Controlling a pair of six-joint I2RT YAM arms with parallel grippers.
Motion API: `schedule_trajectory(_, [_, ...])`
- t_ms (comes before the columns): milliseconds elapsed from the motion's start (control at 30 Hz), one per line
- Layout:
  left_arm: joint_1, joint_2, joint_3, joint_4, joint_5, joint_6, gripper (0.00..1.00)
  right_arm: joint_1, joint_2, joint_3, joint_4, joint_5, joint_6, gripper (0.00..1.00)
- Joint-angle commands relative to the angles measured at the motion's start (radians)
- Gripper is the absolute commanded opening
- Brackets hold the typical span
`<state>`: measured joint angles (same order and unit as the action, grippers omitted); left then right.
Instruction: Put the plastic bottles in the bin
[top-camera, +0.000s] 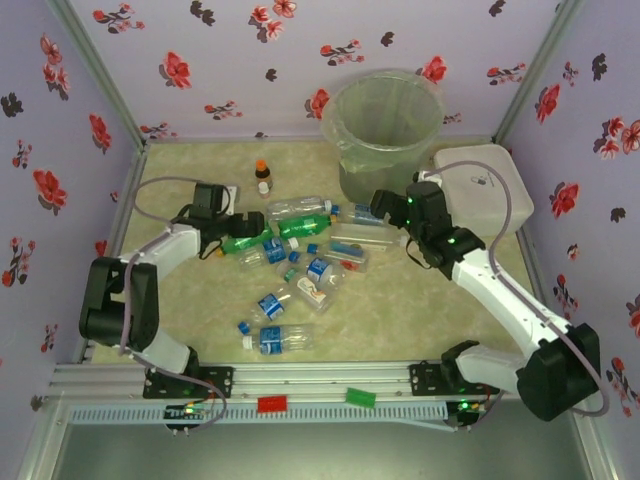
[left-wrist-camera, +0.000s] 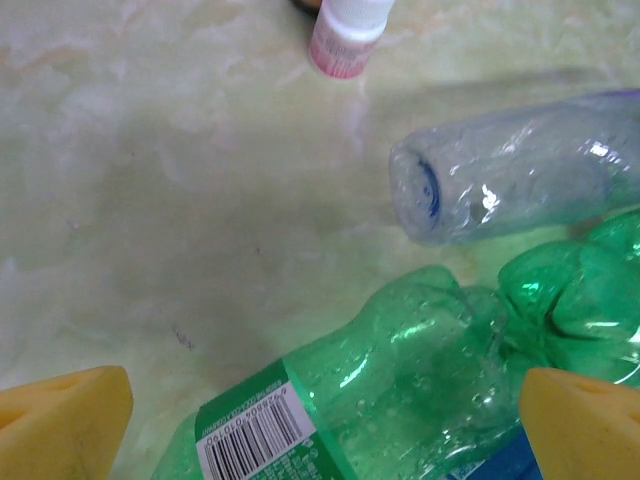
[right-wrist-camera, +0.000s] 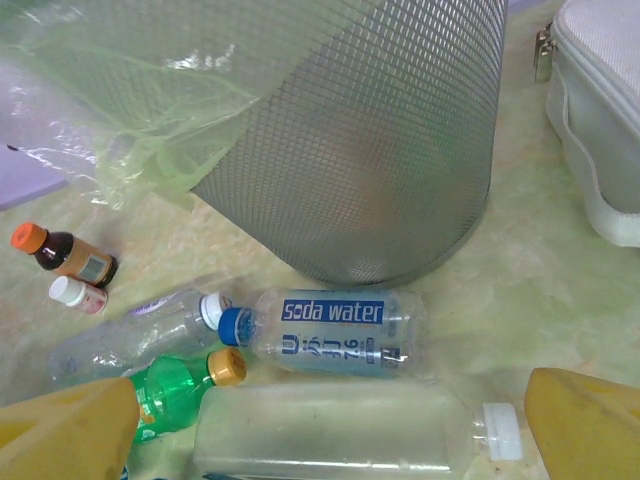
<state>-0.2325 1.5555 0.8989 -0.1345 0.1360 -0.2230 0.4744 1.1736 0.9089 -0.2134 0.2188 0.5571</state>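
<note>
Left claw (left-wrist-camera: 325, 425) wide open, empty, green bottle (left-wrist-camera: 400, 370) between jaws; right claw (right-wrist-camera: 325, 425) open, empty

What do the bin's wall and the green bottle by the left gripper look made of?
Bin: grey diamond-grid mesh, matte, probably metal, though plastic mesh is possible. A thin, wrinkled, clear-greenish plastic bag hangs over its rim. Green bottle: thin, glossy, translucent plastic, judging by its highlights and crumpled dents.
</note>
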Motion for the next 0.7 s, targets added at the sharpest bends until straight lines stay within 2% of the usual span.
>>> schedule_trajectory(0, [-0.005,0.031,0.038,-0.065,0.020,0.039,1.00,0.007,0.038,-0.004,0.075,0.033,0.031,1.00])
schedule_trajectory(367, [-0.011,0.124,0.081,-0.129,0.019,0.017,1.00,0.007,0.051,0.007,0.046,0.095,-0.027,1.00])
schedule_trajectory(600, [-0.022,0.063,0.013,-0.101,0.017,-0.040,1.00,0.008,0.036,0.003,0.052,0.109,-0.051,1.00])
schedule_trajectory(667, [-0.024,0.050,-0.010,-0.081,0.017,-0.053,1.00,0.007,0.041,0.002,0.054,0.149,-0.056,1.00])
